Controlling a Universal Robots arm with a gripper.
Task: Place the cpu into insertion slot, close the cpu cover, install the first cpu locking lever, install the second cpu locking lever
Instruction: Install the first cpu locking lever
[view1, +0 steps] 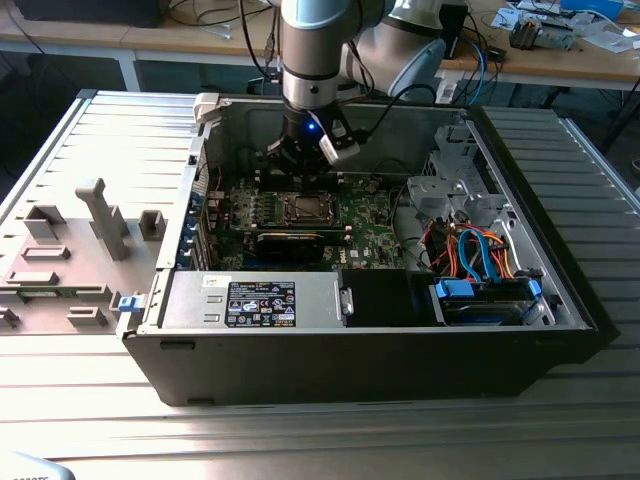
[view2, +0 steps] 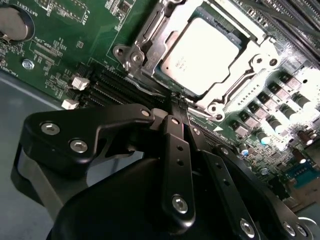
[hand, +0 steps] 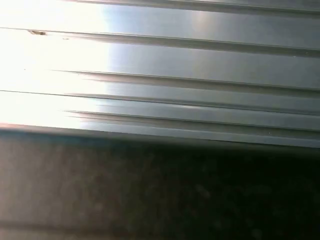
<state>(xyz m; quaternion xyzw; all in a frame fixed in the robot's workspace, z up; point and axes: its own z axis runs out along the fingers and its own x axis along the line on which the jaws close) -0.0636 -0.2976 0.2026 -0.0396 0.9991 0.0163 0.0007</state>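
The cpu (view2: 200, 55), a pale metallic square, lies in the insertion slot (view1: 305, 208) on the green board inside the open computer case. The silvery cpu cover (view2: 260, 55) lies flat around it as a frame. In the second wrist view my gripper (view2: 177, 99) is shut with nothing between its black fingers (view2: 175, 150), and the tips rest at the socket's metal edge, beside the cpu. In the exterior view the gripper (view1: 303, 172) hangs from the arm just behind and above the socket. The locking levers' positions are not clear.
A long black card (view1: 290, 240) lies just in front of the socket. A power supply box (view1: 250, 300) fills the case front, and a drive cage with coloured cables (view1: 480, 260) stands at the exterior view's right. Grey fixture blocks (view1: 100, 215) stand outside, left.
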